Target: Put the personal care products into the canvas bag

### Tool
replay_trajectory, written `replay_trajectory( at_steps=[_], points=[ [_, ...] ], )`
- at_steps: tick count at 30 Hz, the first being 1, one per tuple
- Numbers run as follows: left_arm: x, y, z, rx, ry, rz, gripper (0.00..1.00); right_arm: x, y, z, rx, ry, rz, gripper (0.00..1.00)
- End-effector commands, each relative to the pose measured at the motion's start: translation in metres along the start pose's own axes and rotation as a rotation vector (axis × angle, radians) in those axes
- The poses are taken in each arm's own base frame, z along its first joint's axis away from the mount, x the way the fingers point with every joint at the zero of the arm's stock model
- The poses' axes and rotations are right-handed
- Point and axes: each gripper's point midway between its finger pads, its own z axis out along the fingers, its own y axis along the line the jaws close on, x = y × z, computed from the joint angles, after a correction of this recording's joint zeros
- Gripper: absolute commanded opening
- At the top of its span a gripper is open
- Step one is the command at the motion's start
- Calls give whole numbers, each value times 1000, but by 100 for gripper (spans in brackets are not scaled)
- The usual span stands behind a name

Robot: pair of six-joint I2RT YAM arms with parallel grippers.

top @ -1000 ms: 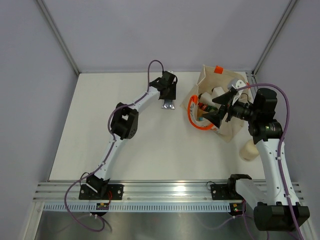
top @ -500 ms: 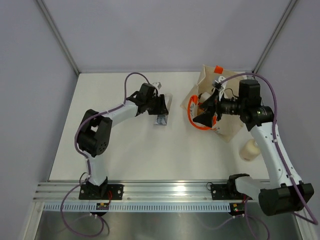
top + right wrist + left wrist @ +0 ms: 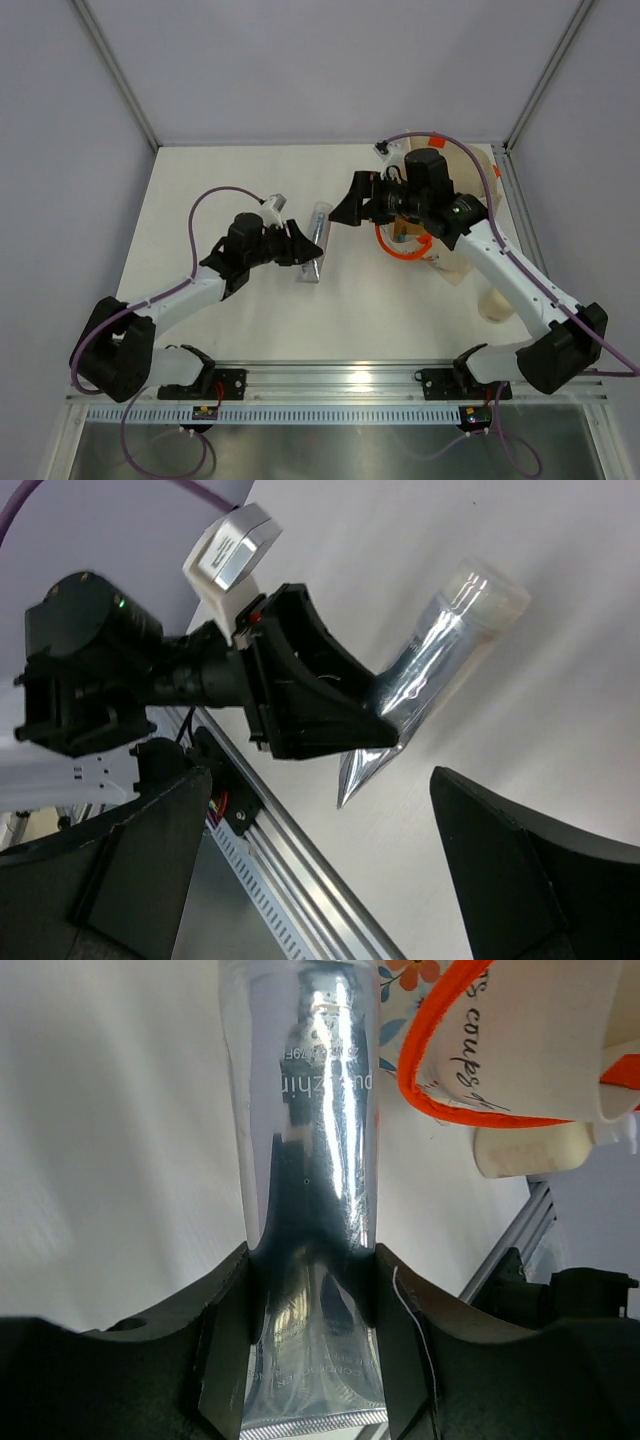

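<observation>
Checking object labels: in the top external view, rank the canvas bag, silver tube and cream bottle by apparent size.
1. canvas bag, clearly largest, though the right arm covers part of it.
2-3. silver tube and cream bottle: unsure; the tube is longer, the bottle thicker.

The silver tube [image 3: 313, 240] was held lengthwise above the middle of the table, its clear cap toward the far edge and its flat crimped end toward the near edge. The left gripper [image 3: 297, 252] pinched it close to the crimp, so the shiny foil body with small printed lettering stuck out beyond the fingers. The canvas bag [image 3: 478, 165], beige with a blue-orange flower print, sat at the far right corner, well apart from the tube. Its bright orange handle [image 3: 402, 248] looped out toward the table's middle. The cream pump bottle [image 3: 493, 303] stood outside the bag, just beside its near side, close to the right edge.
</observation>
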Motion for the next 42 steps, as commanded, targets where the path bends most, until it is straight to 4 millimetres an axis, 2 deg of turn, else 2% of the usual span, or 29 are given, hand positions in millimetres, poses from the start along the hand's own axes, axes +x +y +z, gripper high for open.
replay_trajectory(
  at_steps=[1, 6, 10, 17, 20, 24, 25, 28, 29, 31, 32, 36, 38, 39, 40, 41, 42],
  points=[
    [-57, -62, -28, 215, -246, 66, 30, -34, -12, 27, 124, -137, 171, 99],
    [-57, -73, -43, 256, -270, 70, 30, -10, -27, 63, 167, -59, 137, 99],
    [-57, -79, -46, 284, -267, 65, 30, -4, -38, 82, 202, -22, 143, 100],
    [-43, -81, -39, 336, -222, 28, 30, -6, -17, 98, 88, 9, 134, 97],
    [-42, -86, -37, 352, -212, 30, 31, -2, -17, 107, 60, 42, 146, 93],
    [-43, -94, -37, 370, -209, 38, 31, 0, -12, 115, 16, 68, 157, 79],
    [-45, -95, -37, 372, -211, 39, 32, -2, -10, 114, 12, 59, 143, 66],
    [-44, -95, -37, 362, -206, 46, 37, -10, -1, 103, -4, 32, 100, 46],
    [-44, -94, -38, 358, -202, 46, 49, -14, -1, 99, 0, 19, 89, 33],
    [-45, -95, -38, 351, -200, 52, 66, -21, 6, 86, 3, -10, 61, 22],
    [-45, -95, -39, 355, -199, 69, 71, -25, 9, 81, 5, -26, 50, 14],
    [-50, -103, -47, 374, -220, 108, 99, -46, 25, 53, -17, -96, -48, 8],
    [-48, -103, -50, 355, -209, 161, 99, -55, 34, 40, -58, -103, -81, 8],
    [-54, -108, -53, 353, -212, 185, 99, -60, 35, 32, -73, -107, -120, 7],
    [-56, -109, -55, 343, -210, 206, 99, -75, 31, 20, -77, -133, -145, 7],
    [-51, -103, -55, 309, -180, 239, 99, -75, 33, 11, -116, -110, -166, 5],
    [-53, -106, -61, 303, -185, 265, 99, -81, 33, 1, -129, -126, -211, 4]
  ],
)
